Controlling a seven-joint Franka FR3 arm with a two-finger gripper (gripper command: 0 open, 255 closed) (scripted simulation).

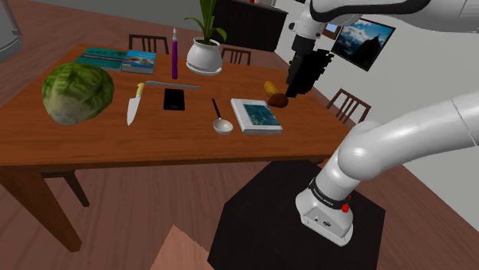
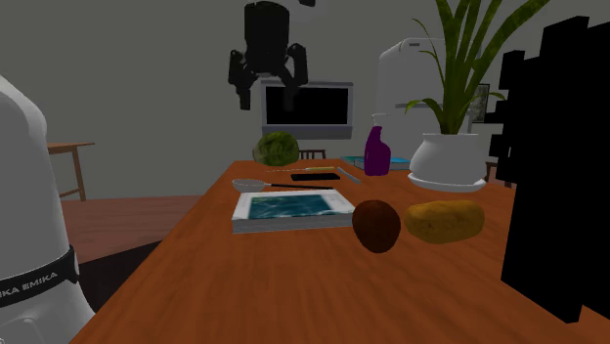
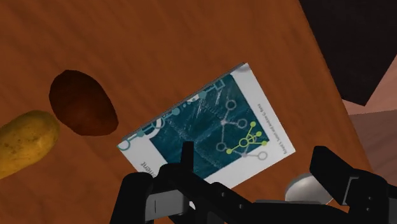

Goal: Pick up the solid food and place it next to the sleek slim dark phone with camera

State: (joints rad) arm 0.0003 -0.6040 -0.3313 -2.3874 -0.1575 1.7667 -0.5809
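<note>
The claw [image 2: 269, 88] is found wide open and empty, raised well above the surface [image 1: 153, 146], with nothing clasped between its fingers. The step in hand is judged to be the approach, the pick not yet being made. Directly beneath the claw a teal-covered book [image 3: 213, 130] is seen, not the food. The solid food is taken to be the yellowish potato [image 3: 24, 141], which lies on the surface below the claw and off to one side, past the book. A dark brown oval lump [image 3: 83, 104] lies between potato and book, and whether it touches the potato cannot be told. The slim dark phone [image 1: 174, 98] lies flat, well apart from the claw, beyond the book and a grey spoon [image 1: 220, 116]. The next move is judged to call for a sideways shift until the claw is centred over the potato. A straight descent is then needed with the fingers astride its narrow width, care being taken that the brown lump is not caught. As to containers, a white pot [image 1: 204, 57] is noted well apart from the claw, holding a green plant [image 1: 207, 21]. A purple spray bottle [image 2: 377, 151] stands near it, its contents not visible.
</note>
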